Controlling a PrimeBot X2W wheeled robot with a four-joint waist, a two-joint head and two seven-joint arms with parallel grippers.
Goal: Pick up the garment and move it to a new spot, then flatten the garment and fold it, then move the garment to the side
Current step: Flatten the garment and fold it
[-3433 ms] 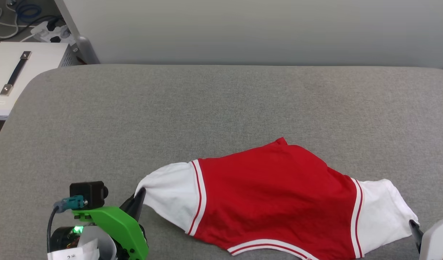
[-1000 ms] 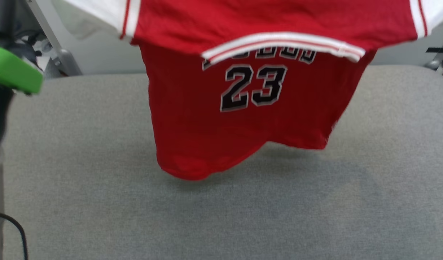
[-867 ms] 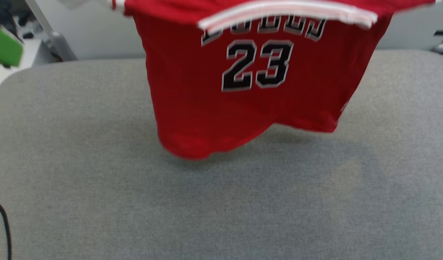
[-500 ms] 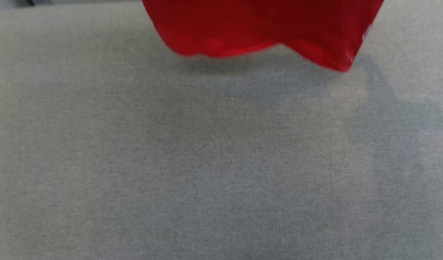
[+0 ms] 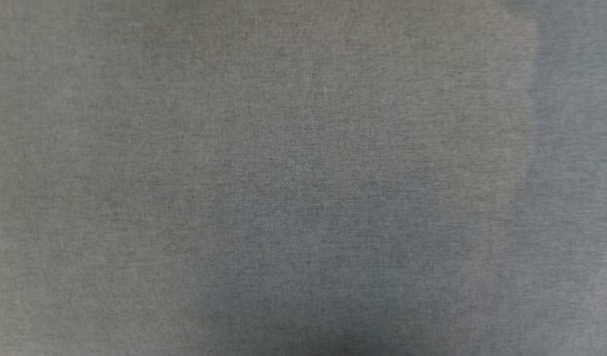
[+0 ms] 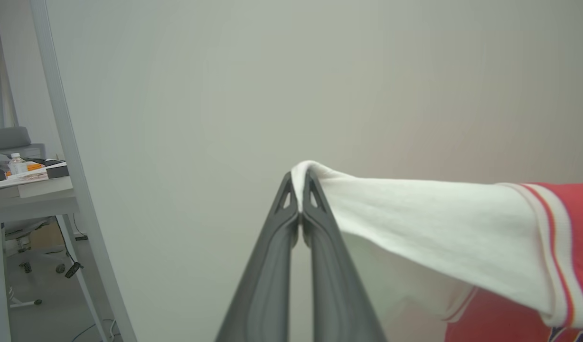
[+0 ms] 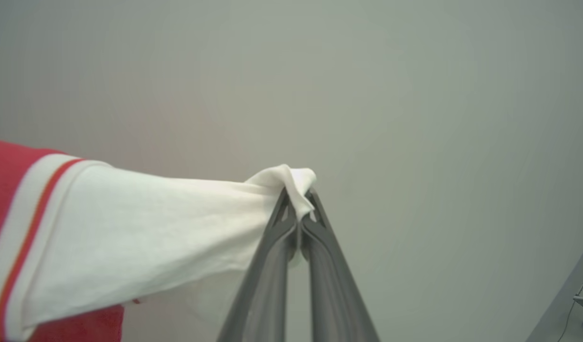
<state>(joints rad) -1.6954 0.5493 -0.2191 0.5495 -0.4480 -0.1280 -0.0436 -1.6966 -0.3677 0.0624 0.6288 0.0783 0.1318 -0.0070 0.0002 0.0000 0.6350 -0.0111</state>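
Garment (image 6: 438, 223) stretched taut, white sleeves pinched by left tool (image 6: 298, 184) and right tool (image 7: 298, 195)

plain pale wall (image 6: 367, 71), grey fabric surface (image 5: 135, 148), cluttered desk (image 6: 30, 199) beyond.

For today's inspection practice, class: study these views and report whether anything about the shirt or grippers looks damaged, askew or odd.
Nothing stands out. The garment is held by its white sleeve tips, one pinched in the left gripper, the other in the right gripper; no tear or stain shows.
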